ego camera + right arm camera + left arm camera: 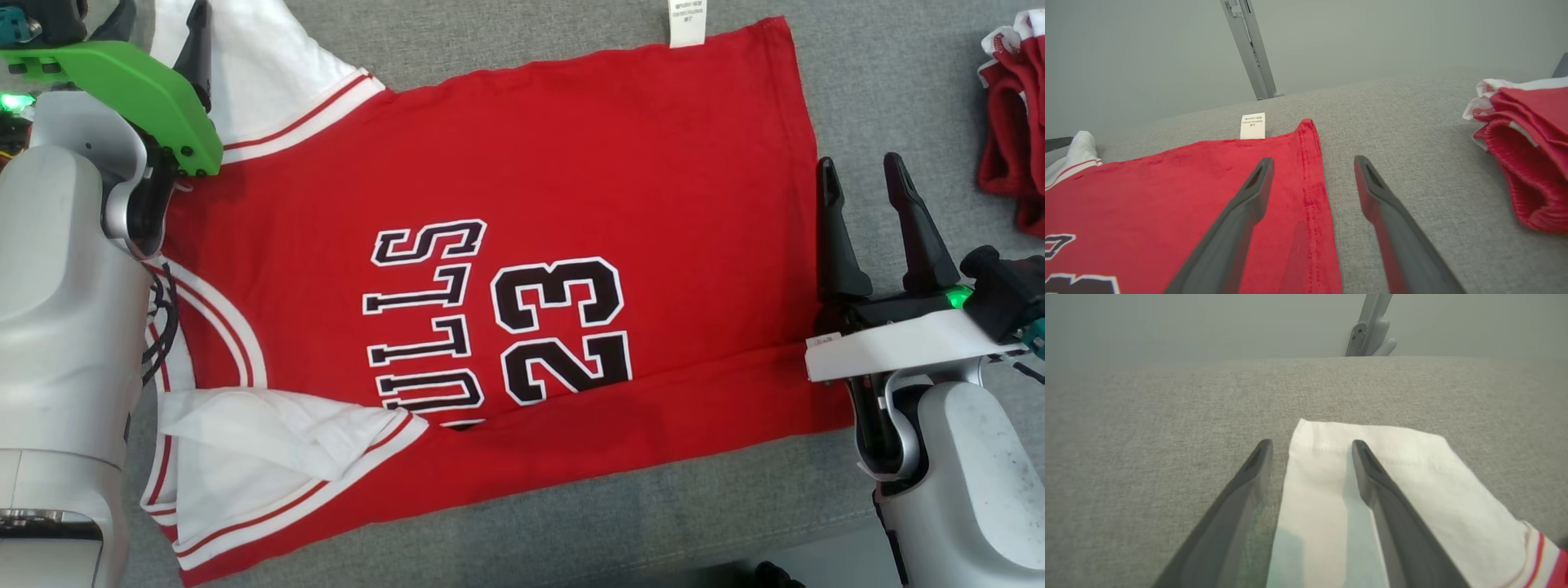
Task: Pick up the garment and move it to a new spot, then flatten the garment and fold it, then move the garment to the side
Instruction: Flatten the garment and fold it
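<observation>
Jersey (571, 204) lay spread across centre of frame on grey tabletop (898, 82). Lower long edge already flapped over, lower-left sleeve (269, 449) bunched up. Left tool (1311, 444) gaped wide, straddling edge of upper-left white sleeve (1323, 477). Right tool (861, 163) also wide, straddling hem at right. Nothing gripped.

Worry, imo: bunched sleeve could get folded in as-is = lumpy fold. Uneven pinches could also skew cloth or drag it toward red pile (1012, 122) at upper right.
</observation>
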`<state>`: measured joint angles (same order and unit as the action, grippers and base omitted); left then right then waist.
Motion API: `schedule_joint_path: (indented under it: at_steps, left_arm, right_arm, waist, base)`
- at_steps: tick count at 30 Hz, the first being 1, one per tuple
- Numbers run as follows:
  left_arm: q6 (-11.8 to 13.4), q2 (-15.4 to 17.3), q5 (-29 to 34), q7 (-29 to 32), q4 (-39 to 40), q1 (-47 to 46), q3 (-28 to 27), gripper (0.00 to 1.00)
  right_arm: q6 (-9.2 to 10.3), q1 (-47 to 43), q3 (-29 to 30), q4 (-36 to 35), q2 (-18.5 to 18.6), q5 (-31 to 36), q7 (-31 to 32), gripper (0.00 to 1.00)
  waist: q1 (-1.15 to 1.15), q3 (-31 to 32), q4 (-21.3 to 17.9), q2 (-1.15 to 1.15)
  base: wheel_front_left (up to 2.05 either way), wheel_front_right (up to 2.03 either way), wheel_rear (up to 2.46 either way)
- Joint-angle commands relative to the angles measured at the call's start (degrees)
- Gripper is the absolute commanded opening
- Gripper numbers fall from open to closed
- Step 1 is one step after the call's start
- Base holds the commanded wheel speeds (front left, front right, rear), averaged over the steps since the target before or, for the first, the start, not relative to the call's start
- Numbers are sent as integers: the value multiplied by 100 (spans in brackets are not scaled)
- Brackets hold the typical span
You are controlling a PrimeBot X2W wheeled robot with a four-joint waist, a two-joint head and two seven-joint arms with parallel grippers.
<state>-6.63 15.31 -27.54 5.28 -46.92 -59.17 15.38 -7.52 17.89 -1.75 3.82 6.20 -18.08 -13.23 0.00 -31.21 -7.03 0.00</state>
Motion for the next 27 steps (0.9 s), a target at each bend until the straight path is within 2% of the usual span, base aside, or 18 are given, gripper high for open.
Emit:
schedule_joint_path:
  at_steps: [1, 4, 5, 6, 7, 11, 16, 22, 27]
  left_arm:
    - [-32, 7, -25, -17, -199, -151, 25, 100]
    - [-52, -21, -113, -17, -600, -286, 71, 100]
    - [-64, -45, -132, 11, -716, -299, 107, 79]
    - [-72, -64, -164, -12, -803, -317, 134, 26]
    - [-81, -79, -185, -17, -896, -330, 166, 0]
    - [-86, -121, -258, -147, -1090, -451, 296, 0]
    - [-91, -241, -345, -293, -1163, -587, 566, 0]
    - [-90, -457, -566, -455, -1218, -757, 848, 0]
    - [-90, -545, -715, -661, -1262, -827, 1094, 0]
  right_arm:
    - [7, 101, -3, 51, 40, -75, -48, 100]
    - [7, 185, 4, 149, 91, -107, -63, 100]
    - [7, 206, 21, 193, 110, -108, -65, 100]
    - [7, 249, 37, 240, 140, -111, -58, 100]
    - [7, 321, 52, 287, 169, -127, -49, 100]
    - [7, 736, 118, 614, 337, -188, 28, 100]
    - [7, 1509, 54, 1420, 634, -335, 214, 100]
    - [6, 2320, -385, 2416, 949, -456, 313, 100]
    - [6, 2627, -777, 2992, 1115, -626, 354, 100]
  waist:
    - [0, -130, -127, 0]
    - [0, -140, -137, 0]
    - [0, -136, -134, 0]
    - [0, -132, -128, 0]
    - [0, -126, -120, 0]
    - [0, -95, -58, 0]
    - [0, -79, 182, 0]
    - [0, -168, 559, 0]
    - [0, -176, 741, 0]
  base:
    - [0, 0, 0]
    - [0, 0, 0]
    - [0, 0, 0]
    - [0, 0, 0]
    - [0, 0, 0]
    - [0, 0, 0]
    - [0, 0, 0]
    - [0, 0, 0]
    - [0, 0, 0]
